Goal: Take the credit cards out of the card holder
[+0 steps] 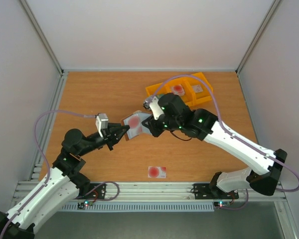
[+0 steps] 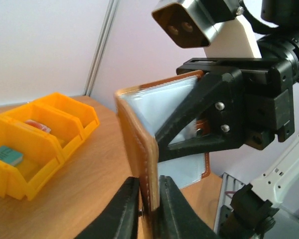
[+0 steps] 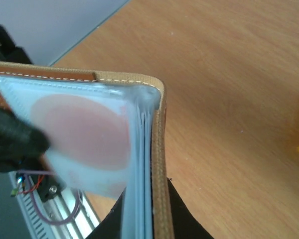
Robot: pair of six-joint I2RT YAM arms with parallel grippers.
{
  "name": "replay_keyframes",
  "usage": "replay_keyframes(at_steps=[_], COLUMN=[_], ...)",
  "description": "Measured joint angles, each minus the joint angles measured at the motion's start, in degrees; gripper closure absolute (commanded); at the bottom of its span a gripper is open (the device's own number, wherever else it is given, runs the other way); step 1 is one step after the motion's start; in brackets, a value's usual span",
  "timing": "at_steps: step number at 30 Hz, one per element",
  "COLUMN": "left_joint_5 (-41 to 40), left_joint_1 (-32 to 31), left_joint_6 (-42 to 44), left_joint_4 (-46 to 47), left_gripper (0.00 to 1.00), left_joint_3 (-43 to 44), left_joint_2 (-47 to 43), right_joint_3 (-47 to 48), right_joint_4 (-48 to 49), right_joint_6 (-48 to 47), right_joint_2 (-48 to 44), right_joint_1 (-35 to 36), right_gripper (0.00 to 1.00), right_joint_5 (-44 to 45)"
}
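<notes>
I have the card holder [image 1: 135,123] held up, opened out, between the two arms near the middle of the top view. My left pincer [image 1: 122,131] reaches in from the holder's 8 o'clock and is pressed together on the leather edge of one flap. In its wrist view both fingers [image 2: 129,206] lie against the stitched brown rim, and the flap stands upright between them. My right pincer [image 1: 150,124] sits at the holder's 3 o'clock and pinches the other flap, whose brown edge and clear sleeves run up between its two black fingers. A spotted card [image 3: 84,134], pale with a red round spot, sits inside a sleeve on the face turned towards the top camera. A loose card [image 1: 157,172] lies flat on the table [image 1: 99,94] at the holder's 5 o'clock, well apart from both pincers. The yellow bin [image 1: 202,97] stands at the holder's 1 o'clock, beyond the right wrist, with another card [image 1: 178,89] in its middle compartment
</notes>
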Motion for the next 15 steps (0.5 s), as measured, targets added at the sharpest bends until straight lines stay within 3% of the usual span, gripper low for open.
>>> replay_keyframes(at_steps=[5,15], left_joint_5=[1.14,12.81], left_joint_1=[0.07,0.07], left_joint_6=[0.11,-1.6], left_joint_4=[0.46,4.81], left_gripper=[1.0,0.99], left_joint_3=[0.0,0.02], left_joint_2=[-0.24,-0.85], right_joint_3=[-4.04,-9.42], right_joint_4=[0.13,1.2], right_joint_6=[-5.25,-11.67], right_joint_2=[-6.71,-12.04], right_joint_1=[-3.82,-12.04], right_gripper=[0.98,0.97], right_joint_5=[-12.04,-38.71])
